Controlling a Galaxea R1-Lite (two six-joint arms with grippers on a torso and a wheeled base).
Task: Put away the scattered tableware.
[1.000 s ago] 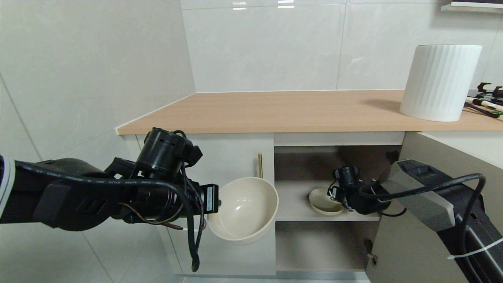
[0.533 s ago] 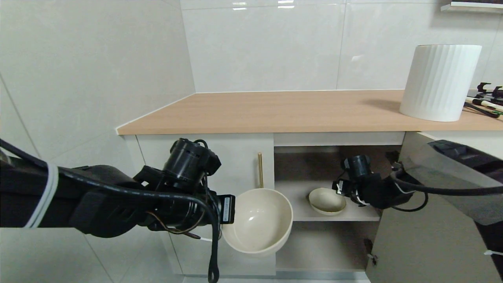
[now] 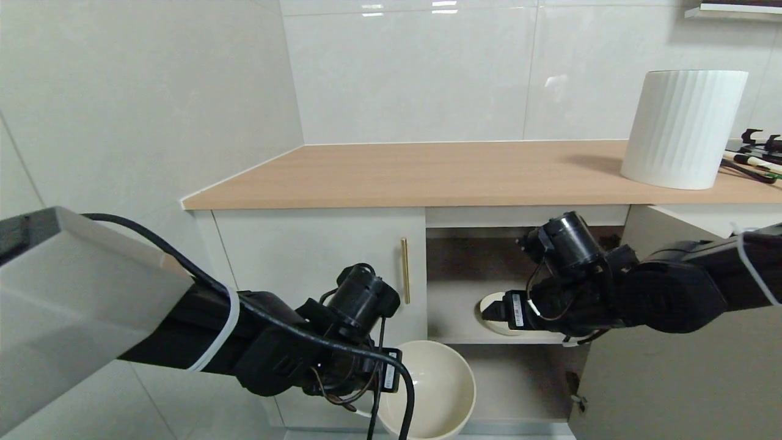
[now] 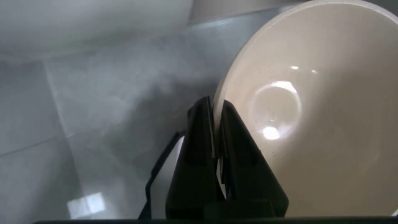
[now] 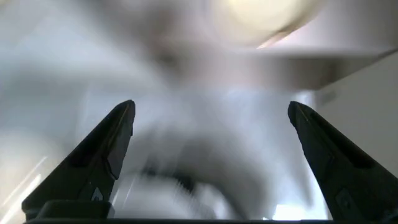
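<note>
A large cream bowl (image 3: 431, 391) hangs low in front of the cabinet, by the lower right corner of the closed left door. My left gripper (image 3: 394, 379) is shut on its rim. In the left wrist view the left gripper (image 4: 216, 109) pinches the rim, with the glossy inside of the bowl (image 4: 298, 118) beside it. A small cream dish (image 3: 496, 300) lies on the shelf inside the open cabinet, partly hidden by my right gripper (image 3: 489, 313) just in front of it. In the right wrist view the right gripper (image 5: 211, 118) is open and holds nothing, with the dish (image 5: 267, 12) beyond it.
A white ribbed container (image 3: 684, 128) stands on the wooden countertop (image 3: 427, 171), with utensils (image 3: 754, 160) at the far right. The left cabinet door with its brass handle (image 3: 404, 270) is shut. The right door (image 3: 641, 373) stands open beside the shelf (image 3: 455, 305).
My left arm has carried the large bowl down and to the right, toward the cabinet's lower opening. The right arm has risen and its gripper has shifted left, in front of the small dish.
</note>
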